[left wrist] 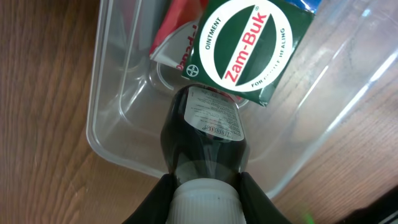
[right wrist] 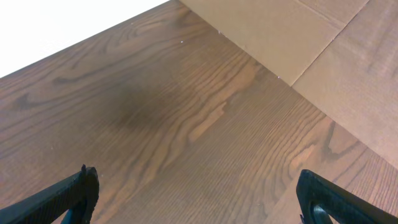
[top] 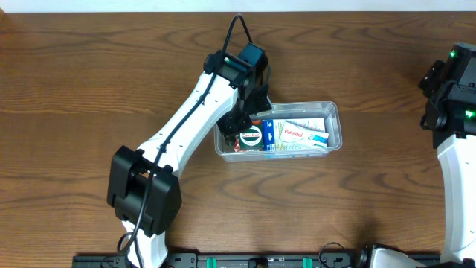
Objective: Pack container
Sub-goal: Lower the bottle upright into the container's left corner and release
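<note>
The clear plastic container point(top: 334, 126) sits mid-table and holds a white Panadol box point(top: 301, 133) and a green Zam-Buk box point(top: 251, 137). My left gripper point(top: 239, 128) is over its left end, shut on the white cap of a dark bottle point(left wrist: 204, 134). The bottle points down into the container point(left wrist: 115, 149), its body beside the Zam-Buk box point(left wrist: 245, 46), next to a red-and-white packet point(left wrist: 180, 37). My left gripper point(left wrist: 204, 186) clamps both sides of the cap. My right gripper point(right wrist: 198, 190) is open and empty above bare wood.
The right arm point(top: 455, 89) stands at the table's right edge, well apart from the container. A brown floor shows beyond the table's edge in the right wrist view point(right wrist: 298, 31).
</note>
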